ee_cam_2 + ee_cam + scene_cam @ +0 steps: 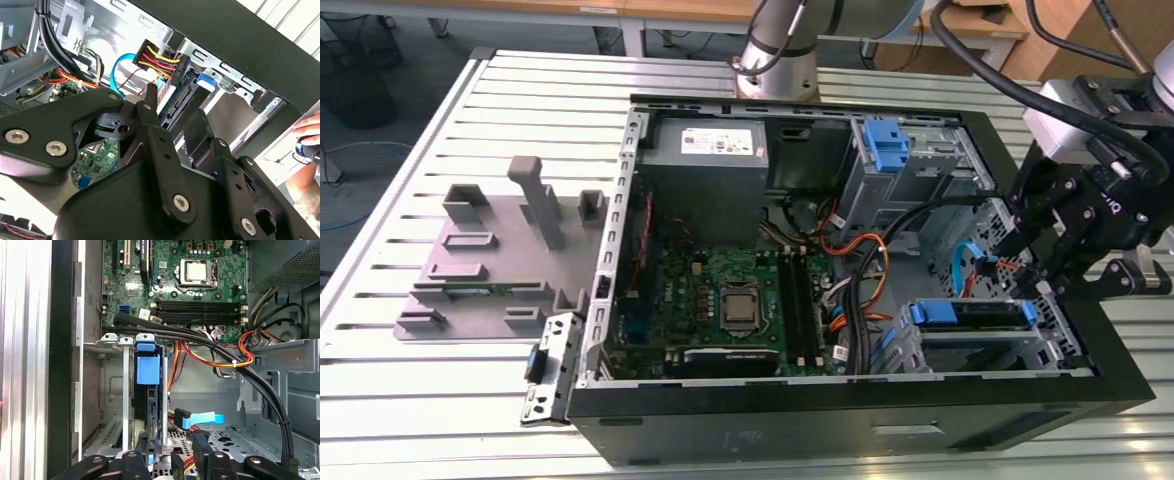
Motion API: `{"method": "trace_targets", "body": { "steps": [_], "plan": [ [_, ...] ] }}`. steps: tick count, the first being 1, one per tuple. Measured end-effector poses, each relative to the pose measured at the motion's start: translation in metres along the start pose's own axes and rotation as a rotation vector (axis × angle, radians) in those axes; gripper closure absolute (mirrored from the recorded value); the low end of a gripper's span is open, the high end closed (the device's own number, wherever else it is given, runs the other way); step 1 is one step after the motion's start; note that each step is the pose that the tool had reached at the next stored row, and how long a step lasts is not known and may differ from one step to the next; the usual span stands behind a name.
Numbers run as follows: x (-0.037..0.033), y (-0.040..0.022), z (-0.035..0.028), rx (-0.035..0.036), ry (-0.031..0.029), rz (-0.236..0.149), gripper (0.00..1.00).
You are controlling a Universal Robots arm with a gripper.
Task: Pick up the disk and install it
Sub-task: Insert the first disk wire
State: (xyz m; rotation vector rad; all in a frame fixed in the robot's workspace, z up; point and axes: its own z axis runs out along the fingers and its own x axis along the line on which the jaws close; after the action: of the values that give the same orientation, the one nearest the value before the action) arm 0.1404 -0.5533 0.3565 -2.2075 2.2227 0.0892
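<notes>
Inside the open computer case (854,410), toward the exterior view's right and near edge, the disk (970,314) sits in the drive cage (1047,345), its blue rails showing along the top. In the first wrist view the disk (152,400) stands on edge in its slot with a blue tab at its end, metal cage walls on either side. The second wrist view shows a bundle of red, yellow and black wires ending in a power connector (162,62) right at the disk's edge (175,100).

The gripper (1065,268) hangs just beside the cage at the exterior view's right, above the case's side wall — apart from the disk, holding nothing. Its black fingers (150,120) stand spread, the disk visible beyond the gap between them.

Further left lie the motherboard (734,300), the grey power supply (707,145) at the far side, and — outside the case on the slatted desk (547,80) — a grey fixture plate (507,260). A person's hand (310,137) shows past the case edge in the second wrist view.
</notes>
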Motion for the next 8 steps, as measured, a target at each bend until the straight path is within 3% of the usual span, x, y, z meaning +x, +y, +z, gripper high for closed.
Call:
{"method": "trace_targets", "body": {
  "steps": [8],
  "plan": [
    [0.0001, 0.0057, 0.0000, 0.0000, -0.0007, 0.000, 0.52]
  ]
}}
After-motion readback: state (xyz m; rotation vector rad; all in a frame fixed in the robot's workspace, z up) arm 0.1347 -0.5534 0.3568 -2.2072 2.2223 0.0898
